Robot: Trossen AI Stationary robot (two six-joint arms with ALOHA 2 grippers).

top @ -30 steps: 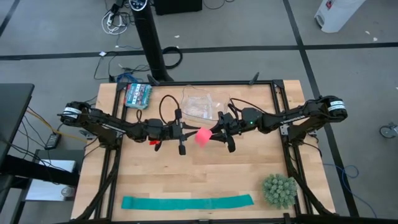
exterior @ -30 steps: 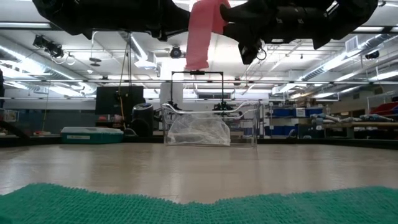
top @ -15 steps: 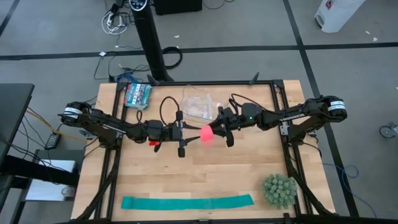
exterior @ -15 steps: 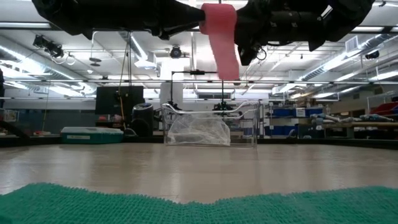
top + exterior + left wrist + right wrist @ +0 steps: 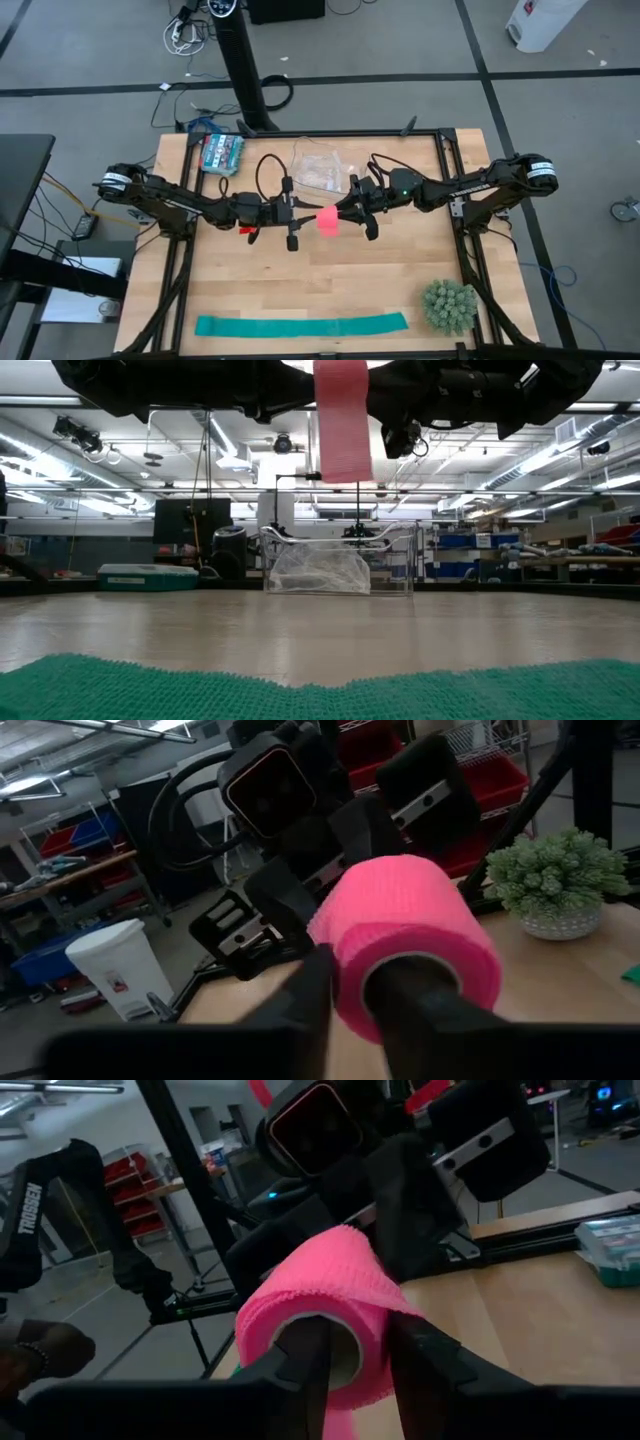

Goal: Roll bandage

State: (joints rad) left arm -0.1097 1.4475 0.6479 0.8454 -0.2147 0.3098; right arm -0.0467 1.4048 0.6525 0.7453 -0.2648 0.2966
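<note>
The pink-red bandage (image 5: pixel 328 221) is a compact roll held above the middle of the table between my two grippers. It also shows in the left wrist view (image 5: pixel 405 935) and the right wrist view (image 5: pixel 320 1305). Its loose tail (image 5: pixel 342 420) hangs down flat, clear of the table. My left gripper (image 5: pixel 303 216) comes at the roll from the table's left and my right gripper (image 5: pixel 350 212) from the right. My left is closing on the roll; my right is part open around its wall. My left gripper is closing on the roll's left end, with one finger (image 5: pixel 420 995) in the hollow core and the other (image 5: pixel 305 1005) outside the wall (image 5: pixel 345 980). The fingers lie level, from the table's left, along the roll's axis. The roll is lifted clear. My right gripper holds the roll's right end. One finger (image 5: pixel 300 1365) appears to sit in the core and the other (image 5: pixel 415 1350) outside the wall (image 5: pixel 375 1325). The fingers lie level, from the table's right. The tail hangs slack below.
A teal-green strip (image 5: pixel 300 325) lies flat along the near edge. A green spiky ball (image 5: pixel 448 306) sits at the near right corner. A clear plastic bag (image 5: pixel 320 170) and a teal box (image 5: pixel 221 152) lie at the far side.
The hanging tail has swung toward the table's right and then back to hang straight under the roll, now broadside in the low view. The roll has stayed in place between the grippers. My left gripper opened and is now closing on it again at the same height.
</note>
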